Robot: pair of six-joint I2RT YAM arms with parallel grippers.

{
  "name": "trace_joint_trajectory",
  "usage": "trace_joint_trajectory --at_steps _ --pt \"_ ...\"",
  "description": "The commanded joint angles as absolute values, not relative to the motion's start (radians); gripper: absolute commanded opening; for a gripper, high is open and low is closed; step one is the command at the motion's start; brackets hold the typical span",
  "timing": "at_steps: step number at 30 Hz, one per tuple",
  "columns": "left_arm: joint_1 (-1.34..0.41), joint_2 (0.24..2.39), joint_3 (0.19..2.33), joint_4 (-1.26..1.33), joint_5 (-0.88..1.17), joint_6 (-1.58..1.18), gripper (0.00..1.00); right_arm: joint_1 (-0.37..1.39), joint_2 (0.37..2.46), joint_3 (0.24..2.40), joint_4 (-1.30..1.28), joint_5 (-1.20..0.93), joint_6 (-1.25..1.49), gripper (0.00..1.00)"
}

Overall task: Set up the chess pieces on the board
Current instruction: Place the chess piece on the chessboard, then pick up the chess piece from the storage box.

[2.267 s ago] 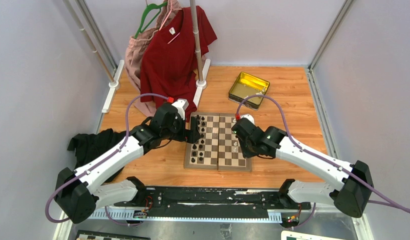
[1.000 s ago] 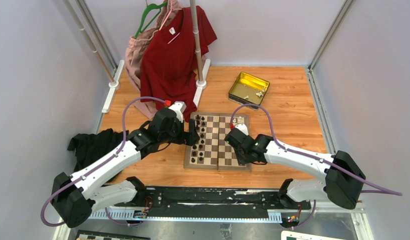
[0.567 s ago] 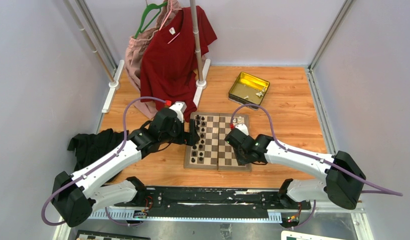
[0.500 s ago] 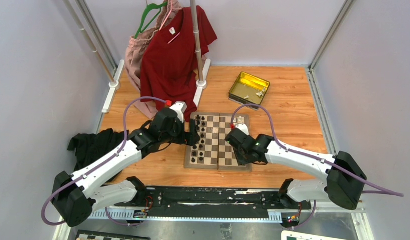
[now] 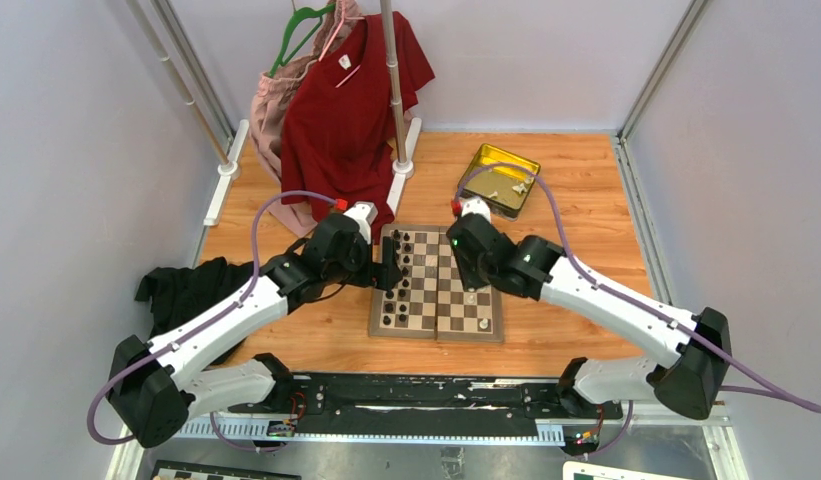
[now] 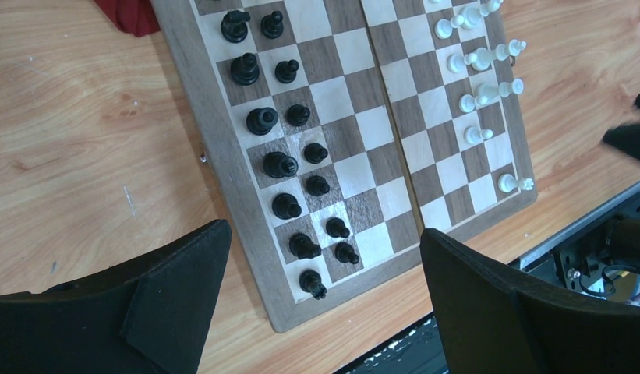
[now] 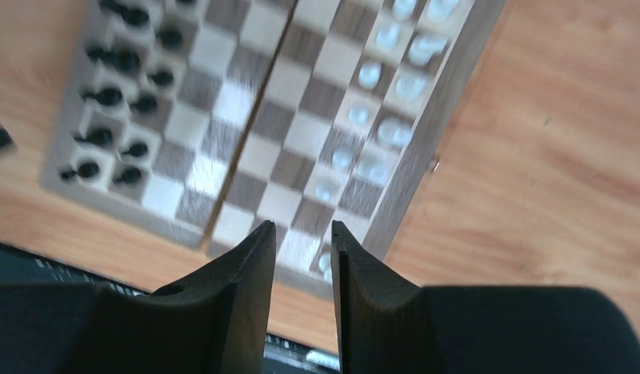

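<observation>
Two white robot arms reached from the near edge of a light wooden table (image 5: 586,220) toward a square wooden chessboard of light and dark brown squares (image 5: 438,305), which lay flat in the middle of the table.

The left gripper (image 6: 324,234) hovered above the board's left edge. Its two black fingers (image 6: 184,288) stood wide apart with nothing between them.

The right gripper (image 7: 302,230) hung over the far right part of the board. Its black fingers (image 7: 238,288) were parted by a narrow gap, and nothing was held in it. That wrist view was blurred.

Small black chess figures (image 6: 285,164) stood in two tidy columns along the left side of the board.

Tiny cream-white chess pieces (image 6: 480,93) stood on the right side of the board in looser rows, crowded at the far end. One stood alone near the board's near right corner, and some near squares in those rows were bare.

Beyond the board, to the far right, sat a shiny gold rectangular tin (image 5: 498,180). Small pale shapes inside it were too small to make out.

At the far left, a dark red shirt (image 5: 351,110) and a pink garment (image 5: 276,105) hung from a metal pole (image 5: 391,80). A crumpled black cloth (image 5: 186,290) lay at the table's left edge.
</observation>
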State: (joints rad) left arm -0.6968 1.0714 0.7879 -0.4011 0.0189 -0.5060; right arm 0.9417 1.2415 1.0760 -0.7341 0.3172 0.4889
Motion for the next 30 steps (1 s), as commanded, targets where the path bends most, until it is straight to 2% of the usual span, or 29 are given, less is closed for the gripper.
trace_joint_trajectory --at_steps 1,6,15,22,30 --pt "-0.703 1.093 0.857 -0.403 0.009 -0.479 0.98 0.812 1.321 1.232 -0.736 0.362 0.350 0.36" --pt "-0.703 1.135 0.902 -0.422 0.002 -0.454 0.98 0.576 1.564 1.461 -0.687 0.287 0.250 0.36" --pt "-0.703 1.282 1.004 -0.435 0.002 -0.397 0.98 0.355 2.061 1.970 -0.713 0.300 0.126 0.35" --pt "-0.701 1.397 1.037 -0.419 0.030 -0.381 0.98 0.264 2.267 2.106 -0.713 0.331 0.049 0.35" --pt "-0.694 1.459 1.068 -0.406 0.065 -0.366 0.98 0.221 2.328 2.095 -0.703 0.383 -0.043 0.36"
